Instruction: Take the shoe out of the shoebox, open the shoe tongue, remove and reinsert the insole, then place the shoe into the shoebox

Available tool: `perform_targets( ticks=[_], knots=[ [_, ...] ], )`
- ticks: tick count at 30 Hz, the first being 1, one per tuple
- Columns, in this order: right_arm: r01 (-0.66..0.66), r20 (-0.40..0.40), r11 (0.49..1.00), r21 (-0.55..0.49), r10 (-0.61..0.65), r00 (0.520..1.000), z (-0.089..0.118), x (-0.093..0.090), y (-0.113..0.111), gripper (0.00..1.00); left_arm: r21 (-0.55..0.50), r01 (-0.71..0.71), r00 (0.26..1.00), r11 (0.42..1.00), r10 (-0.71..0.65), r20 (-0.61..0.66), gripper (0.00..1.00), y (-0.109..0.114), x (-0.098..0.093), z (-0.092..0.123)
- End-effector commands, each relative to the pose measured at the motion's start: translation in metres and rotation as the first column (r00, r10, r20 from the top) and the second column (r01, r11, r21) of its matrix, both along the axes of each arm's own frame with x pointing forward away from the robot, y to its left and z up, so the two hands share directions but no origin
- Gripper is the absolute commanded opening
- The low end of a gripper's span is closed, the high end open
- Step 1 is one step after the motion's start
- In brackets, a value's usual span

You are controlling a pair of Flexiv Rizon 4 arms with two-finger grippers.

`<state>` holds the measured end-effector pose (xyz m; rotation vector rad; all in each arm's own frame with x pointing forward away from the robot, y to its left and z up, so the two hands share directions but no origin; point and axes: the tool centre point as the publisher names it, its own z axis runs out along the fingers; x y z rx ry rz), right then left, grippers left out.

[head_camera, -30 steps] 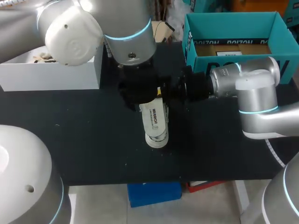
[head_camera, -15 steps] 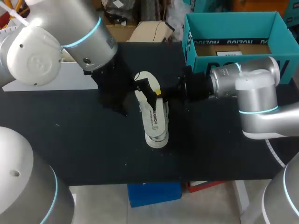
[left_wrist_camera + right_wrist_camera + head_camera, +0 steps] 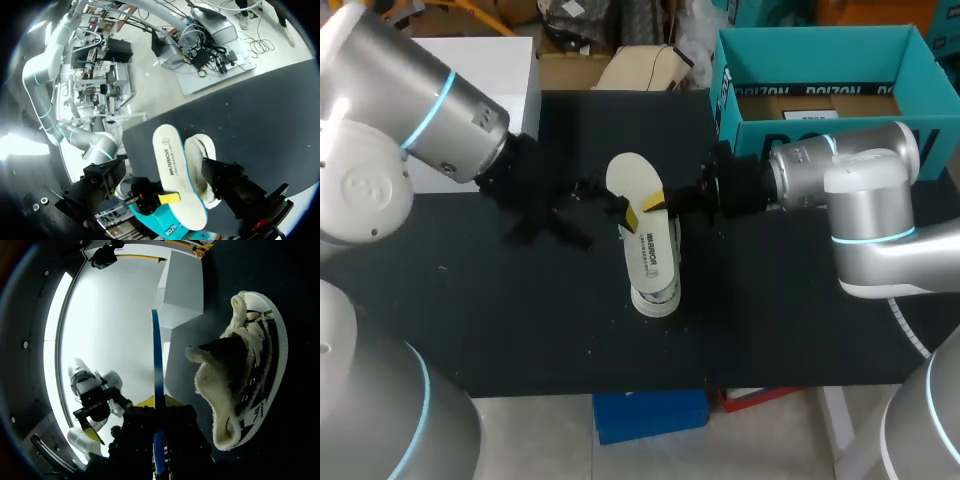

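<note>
My right gripper [image 3: 655, 205] is shut on a white insole [image 3: 650, 250] and holds it over the middle of the table. Edge-on, the insole [image 3: 157, 355] shows as a thin blue line between the yellow tips of the right gripper [image 3: 157, 402]. The white shoe [image 3: 245, 375] with a fleece lining lies on the table beside and below it, mostly hidden under the insole in the head view. My left gripper [image 3: 610, 208] stands open just left of the insole. One black finger [image 3: 235, 187] is next to the shoe [image 3: 202, 152] and the printed insole [image 3: 175, 170].
The teal shoebox [image 3: 725, 95] stands open at the back right, behind my right arm. A white box [image 3: 510, 60] sits at the back left. The black tabletop [image 3: 520, 320] runs on in front of the shoe to the near edge.
My left arm has pulled back to the left from over the shoe, uncovering the insole's far end. The right arm and the insole have stayed put.
</note>
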<state>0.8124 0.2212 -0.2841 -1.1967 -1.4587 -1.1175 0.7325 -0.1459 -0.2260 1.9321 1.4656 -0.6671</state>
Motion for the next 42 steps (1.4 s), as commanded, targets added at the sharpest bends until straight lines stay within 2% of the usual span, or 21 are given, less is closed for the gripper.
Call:
perform_targets(
  ticks=[1, 5, 20, 25, 28, 32, 37, 42],
  knots=[
    [0.001, -0.001, 1.000, -0.002, -0.001, 1.000, 0.000, 0.000, 0.001, 0.00, -0.390, -0.120, 0.979, 0.913, 0.174, 0.106, 1.00, 0.011, -0.024, -0.011],
    [0.001, -0.001, 1.000, -0.002, -0.001, 1.000, 0.000, 0.000, 0.001, 0.00, -0.473, -0.152, 0.962, 0.868, 0.240, 0.131, 1.00, 0.017, -0.024, -0.009],
    [0.001, -0.001, 1.000, -0.002, -0.001, 1.000, 0.000, 0.000, 0.001, 0.00, -0.472, -0.173, 0.959, 0.864, 0.256, 0.117, 1.00, 0.018, -0.022, -0.011],
    [0.001, -0.001, 1.000, -0.002, -0.001, 1.000, 0.000, 0.000, 0.001, 0.00, -0.564, -0.262, 0.906, 0.783, 0.401, 0.136, 1.00, 0.020, -0.013, -0.025],
    [0.001, -0.001, 1.000, -0.002, -0.001, 1.000, 0.000, 0.000, 0.001, 0.00, -0.623, -0.301, 0.887, 0.722, 0.451, 0.094, 1.00, 0.024, -0.008, -0.029],
    [0.001, -0.001, 1.000, -0.002, -0.001, 1.000, 0.000, 0.000, 0.001, 0.00, -0.662, -0.314, 0.887, 0.680, 0.459, 0.051, 1.00, 0.021, -0.003, -0.037],
    [0.001, -0.001, 1.000, -0.002, -0.001, 1.000, 0.000, 0.000, 0.001, 0.00, -0.689, -0.327, 0.890, 0.647, 0.456, 0.006, 1.00, 0.017, 0.003, -0.047],
    [0.001, -0.001, 1.000, -0.002, -0.001, 1.000, 0.000, 0.000, 0.001, 0.00, -0.663, -0.344, 0.879, 0.665, 0.477, 0.022, 1.00, 0.014, 0.007, -0.050]
  ],
)
